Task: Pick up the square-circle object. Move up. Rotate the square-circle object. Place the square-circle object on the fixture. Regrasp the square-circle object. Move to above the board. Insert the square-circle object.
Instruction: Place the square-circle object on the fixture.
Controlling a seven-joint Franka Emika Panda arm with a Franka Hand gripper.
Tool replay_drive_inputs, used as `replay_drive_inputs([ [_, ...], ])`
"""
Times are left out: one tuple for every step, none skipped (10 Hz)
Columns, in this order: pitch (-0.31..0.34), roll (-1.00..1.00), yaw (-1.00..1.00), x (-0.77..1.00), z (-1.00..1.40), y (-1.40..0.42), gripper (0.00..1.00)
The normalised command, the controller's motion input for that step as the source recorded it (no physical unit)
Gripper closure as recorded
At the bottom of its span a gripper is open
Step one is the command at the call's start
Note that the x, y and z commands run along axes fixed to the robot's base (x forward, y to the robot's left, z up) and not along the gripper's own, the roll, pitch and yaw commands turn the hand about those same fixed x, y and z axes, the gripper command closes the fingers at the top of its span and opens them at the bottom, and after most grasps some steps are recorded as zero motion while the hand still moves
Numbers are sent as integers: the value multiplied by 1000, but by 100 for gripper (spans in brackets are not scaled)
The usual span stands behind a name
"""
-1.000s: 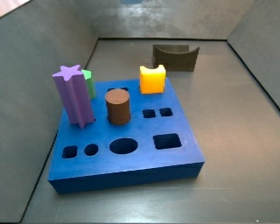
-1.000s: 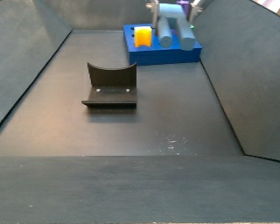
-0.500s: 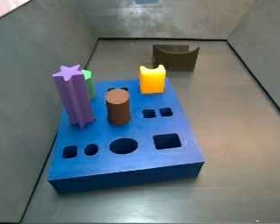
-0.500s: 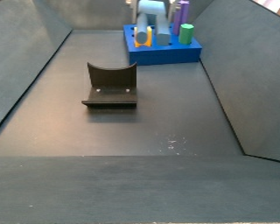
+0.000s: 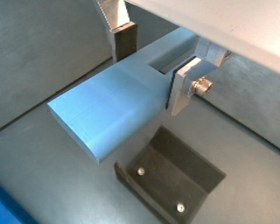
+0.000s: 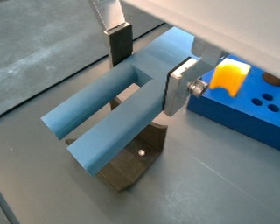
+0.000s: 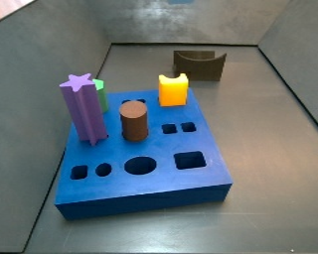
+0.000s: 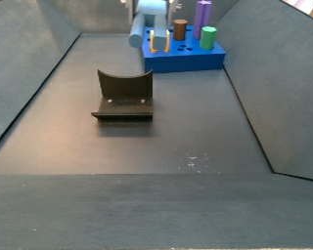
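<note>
Shifted away from the board (image 8: 186,51) since a second ago, the peg (image 6: 119,114) is now carried over the fixture (image 5: 171,175), pinched around its middle by the end effector (image 6: 149,66). Rigid, smooth and probably light, it is best gripped across its flat sides.

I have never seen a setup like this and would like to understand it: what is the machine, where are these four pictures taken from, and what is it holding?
It is a robot arm that ends in a two-finger tool. Two pictures come from cameras on its wrist, looking down past the fingers. Two come from cameras fixed beside the work area.

Both wrist views show the tool shut on a pale blue peg made of two joined bars, the square-circle object. Below it sits a dark scooped bracket, the fixture.

On the floor lies the board, a thick blue slab with shaped holes. In it stand a purple star-topped post, a brown cylinder and an orange block. In a side view the peg hangs near the board.
</note>
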Motion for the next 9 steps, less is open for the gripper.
replay_drive_inputs([
  [77,-1000,58,893,-200,-311,100],
  [85,-1000,36,791,-117,-125,100],
  [99,-1000,24,704,-47,-27,100],
  [121,-1000,9,582,-15,15,100],
  [131,-1000,-4,500,-21,30,100],
  [140,-1000,-21,420,-16,35,100],
  [151,-1000,-45,312,-12,41,100],
  [159,-1000,-68,231,-15,42,100],
  [167,-995,-104,125,-13,44,100],
])
